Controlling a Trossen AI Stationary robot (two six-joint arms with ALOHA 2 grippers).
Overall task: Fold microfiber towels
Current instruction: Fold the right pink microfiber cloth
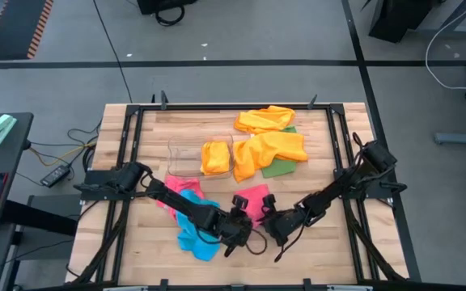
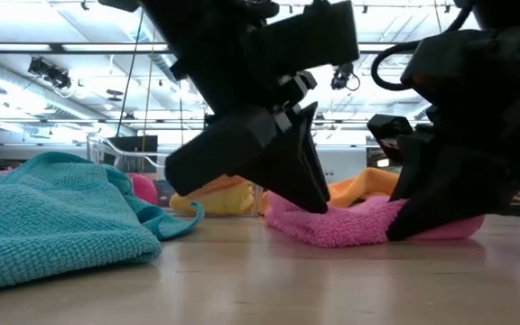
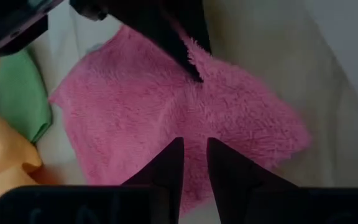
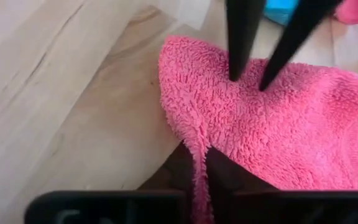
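Nearest the front edge of the tabletop [image 1: 314, 242], both grippers meet on the pink towel [image 1: 254, 200], which lies flat on the wood between them. The left gripper [image 1: 243, 230] presses its tips into the pile of that towel, fingers [image 3: 166, 169] nearly together with an open gap between them; the cloth is not pinched there. The right gripper [image 1: 270, 226] sits at the towel's opposite edge, its fingers clamped on a fold of the pink hem. Just beside the left arm lies a crumpled blue towel [image 1: 194, 239], partly over a second pink towel [image 1: 176, 190]. Farther back stands a clear bin [image 1: 184, 158] holding a yellow towel [image 1: 215, 158]. To the right of it, orange towels [image 1: 269, 137] lie heaped over a green towel [image 1: 281, 167].
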